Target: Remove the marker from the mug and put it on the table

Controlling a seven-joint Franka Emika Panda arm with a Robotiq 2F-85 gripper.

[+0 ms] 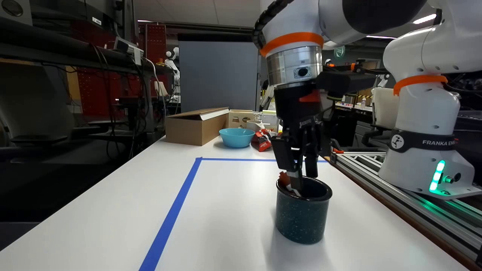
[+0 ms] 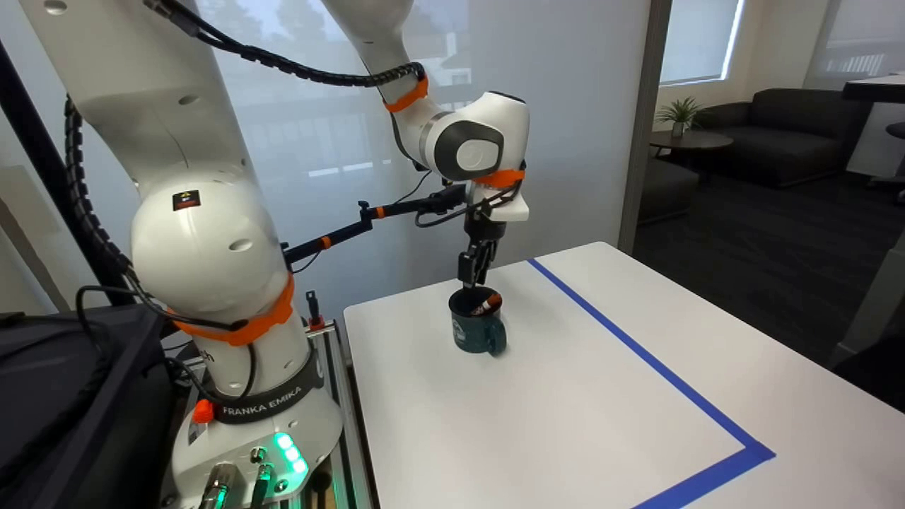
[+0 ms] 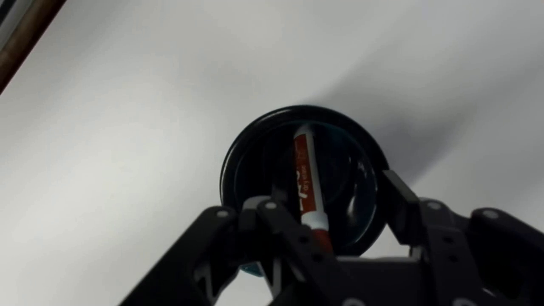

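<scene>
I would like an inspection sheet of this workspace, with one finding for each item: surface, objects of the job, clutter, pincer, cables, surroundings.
Surface: white table, marked with blue tape that turns a corner.
Job's things: speckled dark teal mug, upright on the table; red-and-white dry-erase marker, slanting inside it, not yet out.
Clutter: cardboard box, light blue bowl and red packet, on the table beyond the tape.
Pincer: open at the mug's mouth; whether it touches the marker cannot be told.
Cables: black ribbed cable conduit along the Franka Emika arm.
Surroundings: grey panel behind the table; dark sofa and potted plant in the background.
</scene>
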